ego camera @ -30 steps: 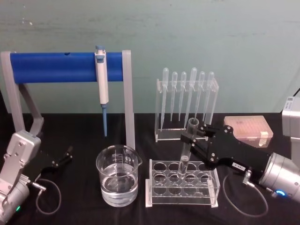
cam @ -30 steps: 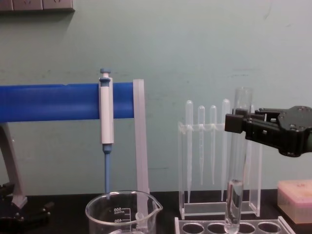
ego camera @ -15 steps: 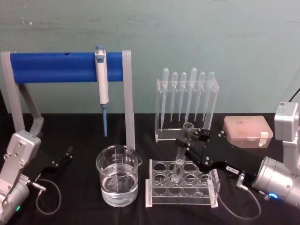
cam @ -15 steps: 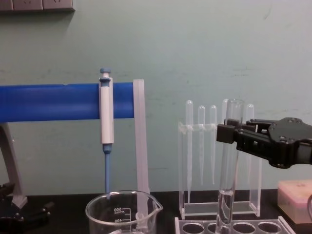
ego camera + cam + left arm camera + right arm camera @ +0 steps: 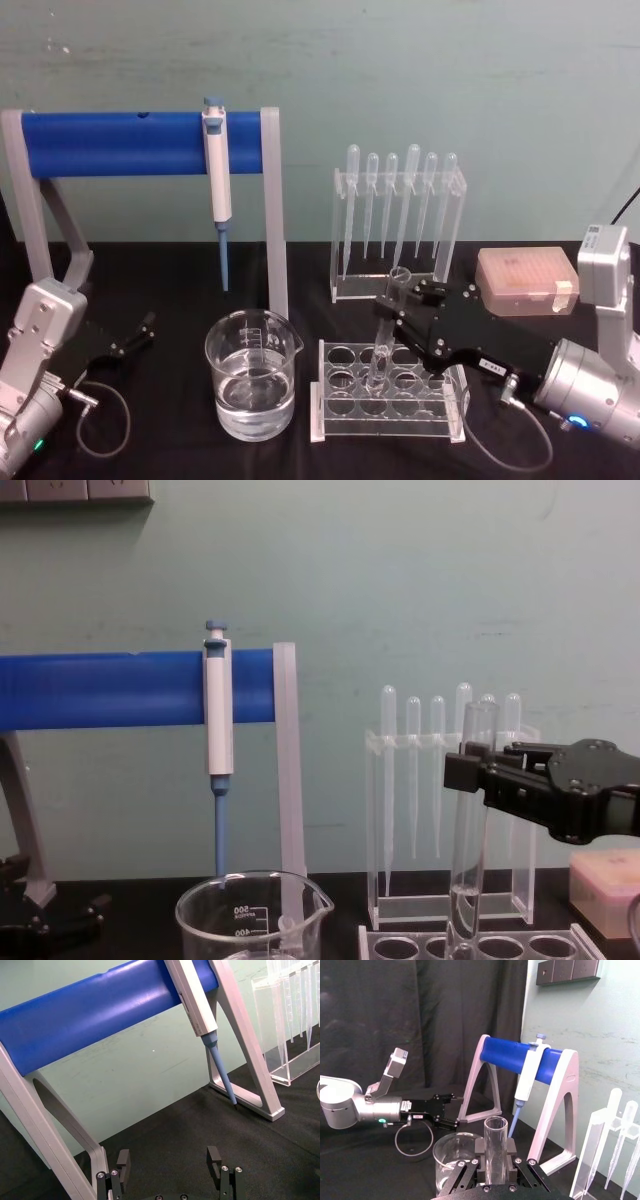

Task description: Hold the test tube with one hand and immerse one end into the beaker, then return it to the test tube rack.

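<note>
One long clear glass test tube [image 5: 387, 325] goes down into the clear plastic rack [image 5: 392, 400].
The black right gripper [image 5: 400, 303] squeezes its top, keeping it upright over a hole; the black left gripper [image 5: 170, 1160] rests open, away from the wide glass beaker [image 5: 252, 375].

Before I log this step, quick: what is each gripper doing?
Left gripper: open, holding nothing, parked low at the table's left.
Right gripper: closed on the test tube, its lower end in the tube rack.

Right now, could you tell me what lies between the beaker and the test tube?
In the head view, just the left end of the clear tube rack and bare black table separate the beaker from the test tube.
</note>
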Action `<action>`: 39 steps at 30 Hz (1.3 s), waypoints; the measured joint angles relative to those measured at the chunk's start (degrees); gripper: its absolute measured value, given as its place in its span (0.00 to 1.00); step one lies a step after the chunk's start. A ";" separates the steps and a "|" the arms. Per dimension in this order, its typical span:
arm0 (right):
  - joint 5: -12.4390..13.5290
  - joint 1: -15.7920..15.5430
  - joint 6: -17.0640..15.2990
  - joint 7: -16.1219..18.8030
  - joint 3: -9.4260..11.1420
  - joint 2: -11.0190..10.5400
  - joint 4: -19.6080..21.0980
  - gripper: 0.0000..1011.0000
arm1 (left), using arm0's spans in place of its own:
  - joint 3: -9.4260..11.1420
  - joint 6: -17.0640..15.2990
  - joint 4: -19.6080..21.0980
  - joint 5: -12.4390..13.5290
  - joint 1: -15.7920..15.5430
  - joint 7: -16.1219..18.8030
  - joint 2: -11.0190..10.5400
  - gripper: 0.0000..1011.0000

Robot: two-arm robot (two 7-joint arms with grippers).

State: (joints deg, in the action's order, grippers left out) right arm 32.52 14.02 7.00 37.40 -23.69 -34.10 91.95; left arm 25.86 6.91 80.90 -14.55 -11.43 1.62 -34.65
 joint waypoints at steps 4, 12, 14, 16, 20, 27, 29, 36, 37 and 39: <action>-0.05 0.05 0.39 0.15 -0.09 0.27 -0.56 0.22 | 0.00 0.00 0.00 0.00 0.00 0.00 0.00 0.99; -0.41 0.22 1.27 0.58 -0.35 0.92 -2.24 0.22 | 0.00 0.00 0.00 0.00 0.00 0.00 0.00 0.99; -0.53 0.28 1.46 0.74 -0.39 1.02 -2.63 0.22 | 0.00 0.00 0.00 0.00 0.00 0.00 0.00 0.99; -0.69 0.38 1.73 0.95 -0.48 1.14 -3.23 0.22 | 0.00 0.00 0.00 0.00 0.00 0.00 0.00 0.99; -1.13 0.57 2.26 1.28 -0.66 1.44 -4.26 0.22 | 0.00 0.00 0.00 0.00 0.00 0.00 0.00 0.99; -1.46 0.60 2.72 1.50 -0.83 1.81 -5.28 0.22 | 0.00 0.00 0.00 0.00 0.00 0.00 0.00 0.99; -1.51 0.58 2.79 1.71 -0.91 1.97 -5.58 0.22 | 0.00 0.00 0.00 0.00 0.00 0.00 0.00 0.99; -2.09 0.70 2.92 1.87 -1.31 2.37 -6.55 0.22 | 0.00 0.00 0.00 0.00 0.00 0.00 0.00 0.99; -2.18 0.73 2.92 1.86 -1.34 2.41 -6.65 0.22 | 0.00 0.00 0.00 0.00 0.00 0.00 0.00 0.99; -2.43 0.83 2.93 1.87 -1.42 2.45 -6.91 0.22 | 0.00 0.00 0.00 0.00 0.00 0.00 0.00 0.99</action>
State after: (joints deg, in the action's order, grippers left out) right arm 30.09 14.85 9.93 39.27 -25.11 -31.64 85.04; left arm 25.86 6.91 80.90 -14.55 -11.43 1.62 -34.65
